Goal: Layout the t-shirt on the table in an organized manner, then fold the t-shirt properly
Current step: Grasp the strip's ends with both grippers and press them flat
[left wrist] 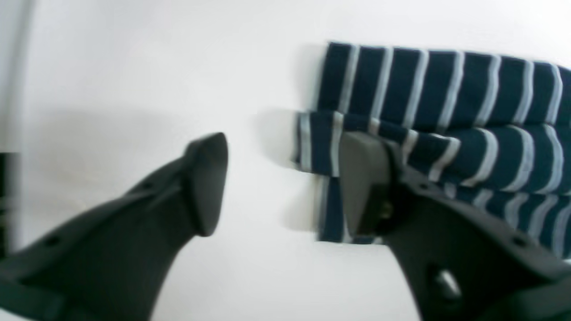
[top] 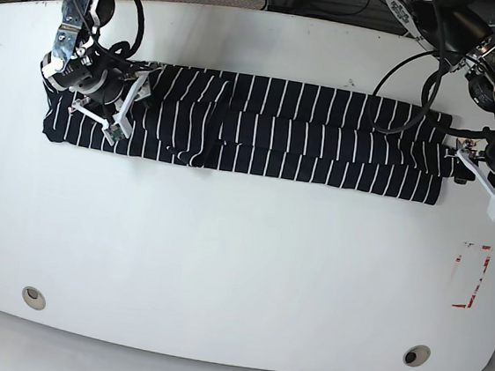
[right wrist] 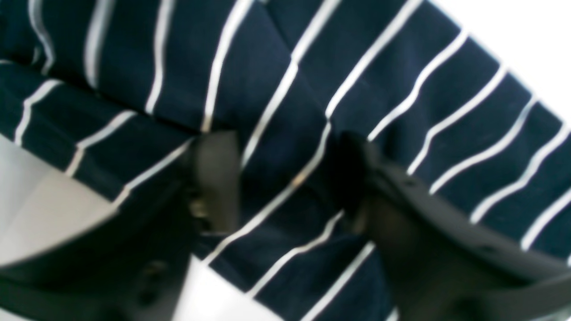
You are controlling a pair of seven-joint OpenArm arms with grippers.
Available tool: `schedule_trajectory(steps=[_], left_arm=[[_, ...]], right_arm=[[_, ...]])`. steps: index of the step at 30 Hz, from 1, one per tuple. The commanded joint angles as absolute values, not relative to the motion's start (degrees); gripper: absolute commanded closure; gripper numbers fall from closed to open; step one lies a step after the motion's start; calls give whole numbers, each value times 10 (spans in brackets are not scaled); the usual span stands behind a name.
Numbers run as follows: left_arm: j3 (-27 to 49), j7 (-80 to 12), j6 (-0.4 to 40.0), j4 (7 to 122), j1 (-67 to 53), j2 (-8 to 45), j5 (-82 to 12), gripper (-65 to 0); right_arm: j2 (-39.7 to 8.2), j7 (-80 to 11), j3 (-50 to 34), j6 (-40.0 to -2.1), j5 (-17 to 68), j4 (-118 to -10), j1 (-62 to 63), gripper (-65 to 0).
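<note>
White desk [top: 239, 264] carries the striped shirt [top: 261, 138], folded into a long band along the far edge. Left end effector [left wrist: 285, 183] stands apart at the band's end; right end effector [right wrist: 290, 178] is apart, over fabric.

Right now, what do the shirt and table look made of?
Shirt: soft knit fabric, probably cotton jersey, matte navy with thin white stripes; it creases and lies in folded layers. Table: hard, smooth white top, likely laminate or painted board, slightly glossy with soft shadows; the exact material isn't clear.
</note>
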State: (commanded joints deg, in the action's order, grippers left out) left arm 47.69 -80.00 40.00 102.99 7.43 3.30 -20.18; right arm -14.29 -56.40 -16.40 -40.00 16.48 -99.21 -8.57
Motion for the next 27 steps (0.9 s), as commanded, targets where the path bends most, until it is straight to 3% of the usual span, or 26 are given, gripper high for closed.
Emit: schedule_trajectory(steps=[4,27], left_arm=[[489,-800,400,962,73,47,-233,-415],[458,-779,400,764,97,81,-237,-415]], right_arm=[[-144,-561,-164,-400,165,-968,-85,-109],[-140,-561,-161,-400,168,-967,-86,-109]])
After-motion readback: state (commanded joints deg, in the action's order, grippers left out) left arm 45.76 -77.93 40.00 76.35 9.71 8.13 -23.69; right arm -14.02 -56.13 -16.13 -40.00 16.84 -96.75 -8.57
